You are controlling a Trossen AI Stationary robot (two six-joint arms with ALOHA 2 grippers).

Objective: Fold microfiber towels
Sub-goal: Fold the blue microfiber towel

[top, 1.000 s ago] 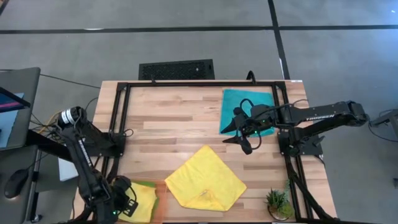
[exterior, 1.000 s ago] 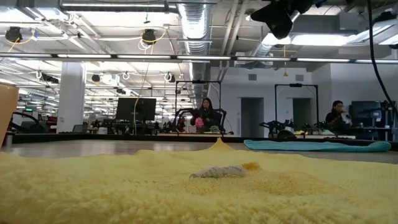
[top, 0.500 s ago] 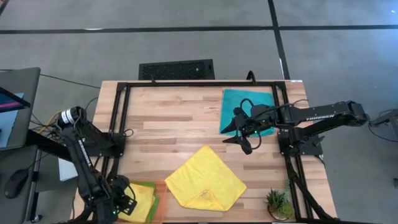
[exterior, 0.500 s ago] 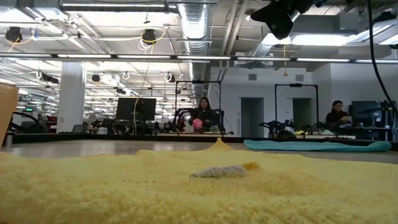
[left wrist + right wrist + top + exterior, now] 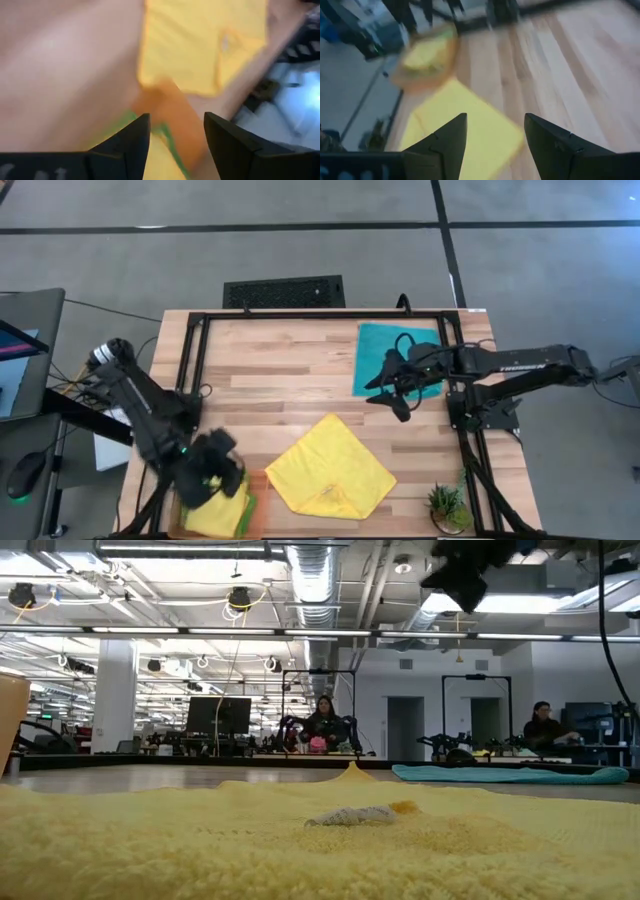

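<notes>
A yellow microfiber towel (image 5: 330, 467) lies spread as a diamond near the table's front edge; it fills the low view's foreground (image 5: 300, 840). A teal towel (image 5: 395, 355) lies flat at the far right. A folded yellow towel (image 5: 218, 508) rests on a green one (image 5: 247, 510) in the orange tray (image 5: 258, 498) at the front left. My left gripper (image 5: 175, 117) hovers open above that stack (image 5: 222, 475), holding nothing. My right gripper (image 5: 495, 117) hangs open in the air over the teal towel's near edge (image 5: 380, 392).
A small potted plant (image 5: 447, 505) stands at the front right corner. A black frame (image 5: 300, 313) runs round the table's edge. Bare wood (image 5: 270, 370) lies between the towels. People sit at desks in the room beyond (image 5: 325, 725).
My left gripper has opened and let go of the folded yellow towel, which now lies on the green one in the tray. It has then risen and moved toward the table's far right, away from the stack. My right gripper has stayed at about the same height.
</notes>
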